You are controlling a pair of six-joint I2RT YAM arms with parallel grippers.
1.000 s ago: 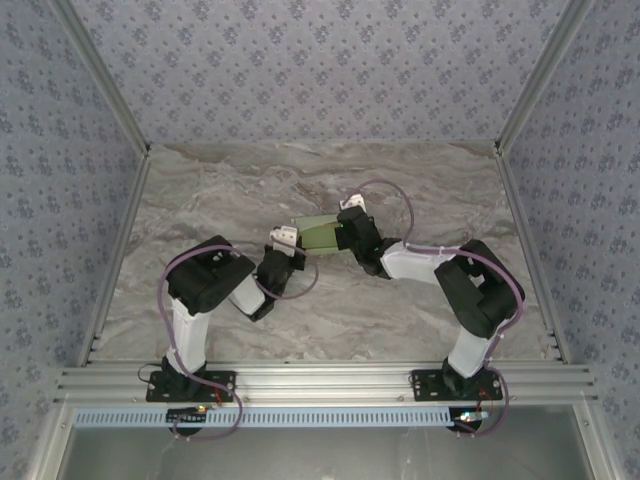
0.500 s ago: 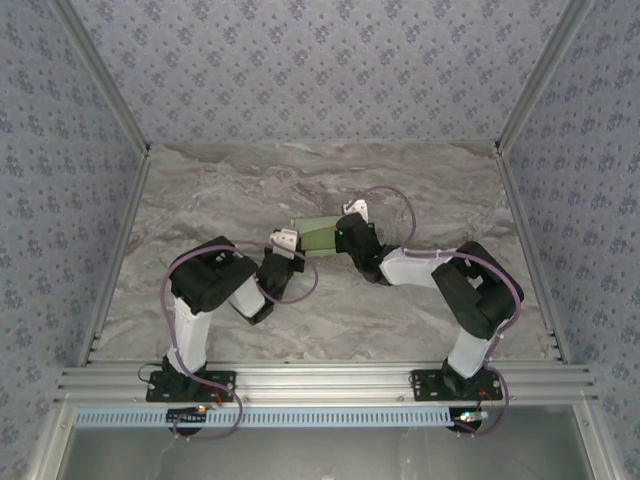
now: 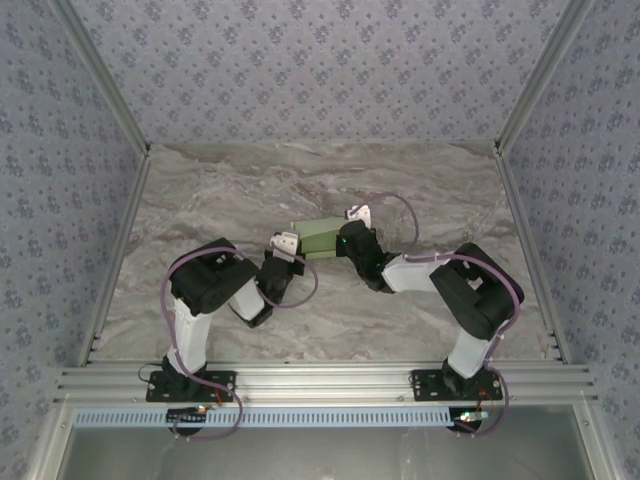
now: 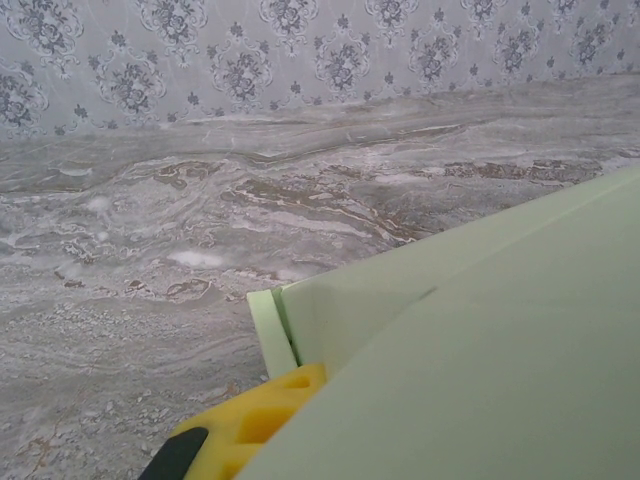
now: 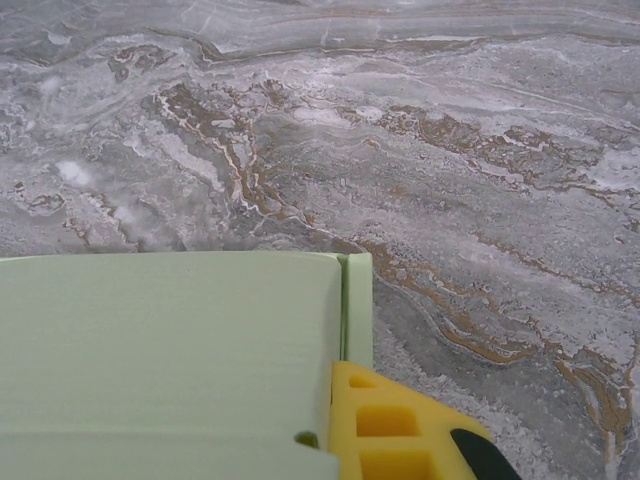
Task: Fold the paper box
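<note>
Green box point(image 3: 318, 236) pinched by left end effector point(image 3: 296, 246), right end effector point(image 3: 341, 236), both closed. We advise level, even squeeze.

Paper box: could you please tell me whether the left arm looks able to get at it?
Probably yes: the left claw looks shut on the paper box at its left end, nothing between.

Right end effector point(image 3: 341, 240) and paper box point(image 3: 314, 238) slightly nearer the arm bases than a second ago.
</note>
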